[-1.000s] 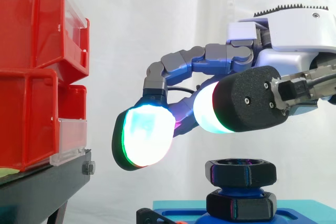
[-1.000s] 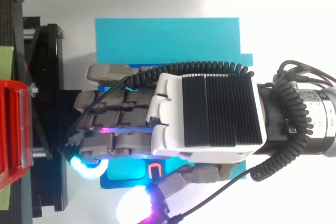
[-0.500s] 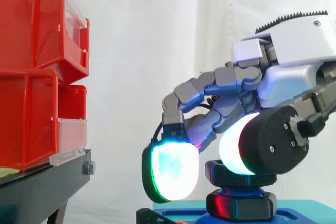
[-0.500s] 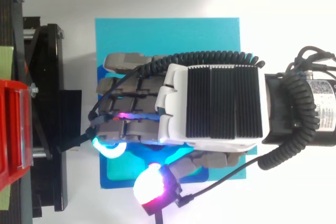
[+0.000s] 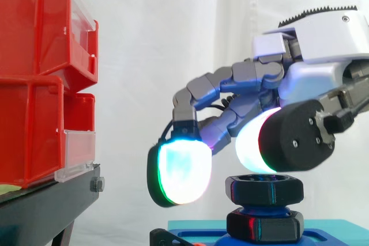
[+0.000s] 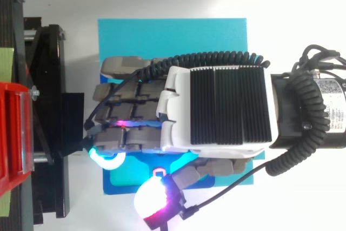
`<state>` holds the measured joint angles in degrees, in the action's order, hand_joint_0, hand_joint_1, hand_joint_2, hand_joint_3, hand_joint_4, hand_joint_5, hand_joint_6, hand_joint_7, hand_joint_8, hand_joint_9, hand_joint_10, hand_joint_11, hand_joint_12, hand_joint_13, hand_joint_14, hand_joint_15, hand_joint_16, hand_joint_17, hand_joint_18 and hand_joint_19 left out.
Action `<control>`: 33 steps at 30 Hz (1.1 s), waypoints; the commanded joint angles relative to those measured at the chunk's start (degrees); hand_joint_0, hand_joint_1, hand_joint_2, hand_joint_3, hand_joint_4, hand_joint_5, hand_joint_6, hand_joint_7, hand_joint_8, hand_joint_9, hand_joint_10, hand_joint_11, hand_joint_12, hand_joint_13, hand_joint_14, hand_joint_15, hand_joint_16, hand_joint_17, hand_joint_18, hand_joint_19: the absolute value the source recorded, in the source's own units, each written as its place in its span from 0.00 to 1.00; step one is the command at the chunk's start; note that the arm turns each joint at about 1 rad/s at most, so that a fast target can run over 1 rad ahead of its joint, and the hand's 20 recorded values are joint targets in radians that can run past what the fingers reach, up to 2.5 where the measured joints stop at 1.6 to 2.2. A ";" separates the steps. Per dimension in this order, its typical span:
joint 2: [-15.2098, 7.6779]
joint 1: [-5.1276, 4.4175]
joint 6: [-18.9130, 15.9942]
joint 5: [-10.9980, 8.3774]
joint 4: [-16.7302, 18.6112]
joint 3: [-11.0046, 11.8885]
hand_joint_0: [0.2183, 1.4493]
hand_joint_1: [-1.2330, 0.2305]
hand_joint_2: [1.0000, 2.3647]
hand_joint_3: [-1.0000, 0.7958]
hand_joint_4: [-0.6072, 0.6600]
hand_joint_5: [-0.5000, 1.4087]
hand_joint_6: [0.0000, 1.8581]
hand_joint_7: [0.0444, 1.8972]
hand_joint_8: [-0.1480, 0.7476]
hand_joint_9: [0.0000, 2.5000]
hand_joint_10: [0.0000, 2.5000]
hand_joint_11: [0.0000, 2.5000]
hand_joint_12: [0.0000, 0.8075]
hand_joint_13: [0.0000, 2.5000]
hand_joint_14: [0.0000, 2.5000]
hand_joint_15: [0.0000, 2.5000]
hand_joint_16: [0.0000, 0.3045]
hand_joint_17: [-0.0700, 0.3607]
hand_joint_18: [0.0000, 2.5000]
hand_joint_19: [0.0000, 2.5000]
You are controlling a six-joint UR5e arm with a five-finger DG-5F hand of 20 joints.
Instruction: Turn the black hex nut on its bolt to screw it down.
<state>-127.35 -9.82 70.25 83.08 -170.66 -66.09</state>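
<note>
A black hex nut sits high on a blue bolt, above a second black nut at the bolt's foot on the cyan base plate. My hand hovers over the upper nut with its fingers bent downward. The thumb pad hangs just over the nut's top face. A glowing fingertip hangs to the left of the nut, apart from it. Nothing is held between thumb and fingers. From above, the hand covers the bolt and both nuts.
Stacked red bins stand on a black stand at the left, a short way from the bent fingertips. The white curtain hangs behind. The cyan plate's far part lies bare beyond the hand.
The hand came down onto the nut half a second ago with fingers curling, then rose slightly; thumb and fingertip now sit higher and a little further left. The nuts look unchanged.
</note>
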 commanded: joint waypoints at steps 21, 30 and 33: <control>-0.01 0.24 -0.90 3.14 1.56 -0.01 0.21 0.52 0.00 0.28 0.59 0.18 0.27 0.58 0.40 0.24 0.00 0.05 0.29 0.21 0.00 0.02 0.07 0.28 0.10 0.00; -0.09 0.59 -2.66 4.72 3.05 -0.01 0.21 0.52 0.00 0.28 0.59 0.18 0.27 0.62 0.40 0.24 0.00 0.06 0.29 0.21 0.00 0.03 0.07 0.28 0.11 0.01; -0.01 0.85 -2.57 6.56 3.76 -0.01 0.21 0.52 0.00 0.28 0.60 0.18 0.31 0.57 0.40 0.24 0.00 0.07 0.30 0.22 0.00 0.03 0.07 0.28 0.11 0.01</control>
<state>-127.38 -9.21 67.69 88.19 -167.54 -66.09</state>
